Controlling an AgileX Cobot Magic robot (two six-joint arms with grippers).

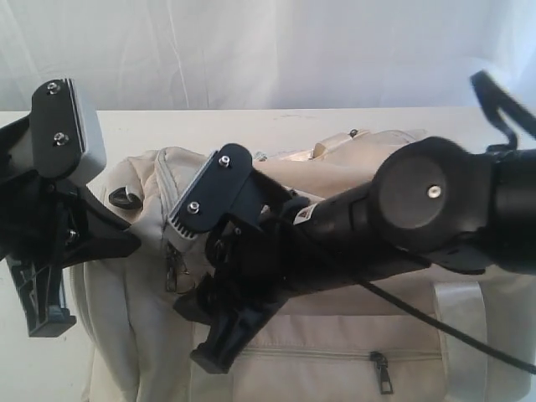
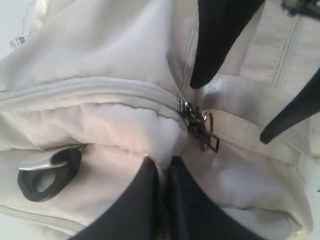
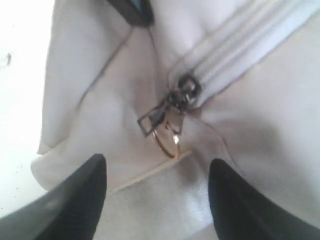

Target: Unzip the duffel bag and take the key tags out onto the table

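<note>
The cream duffel bag point(image 1: 335, 335) lies on the white table point(image 1: 293, 121) with its top zipper point(image 2: 100, 91) closed. The slider, with a dark pull tab and a bare metal ring point(image 3: 167, 141), sits at the zipper's end point(image 1: 172, 272). My left gripper point(image 2: 161, 162) is shut on a fold of bag fabric just beside that slider point(image 2: 197, 122); in the exterior view it point(image 1: 126, 243) reaches in from the left. My right gripper point(image 3: 157, 175) hangs open just above the ring without touching it, and its fingers point(image 2: 220, 45) show in the left wrist view. The key tags are hidden.
A black plastic loop point(image 2: 47, 172) on a pale strap lies on the bag's end near my left gripper. A side pocket zipper pull point(image 1: 383, 373) hangs on the near face. Bare tabletop shows behind the bag and at the left point(image 3: 15, 100).
</note>
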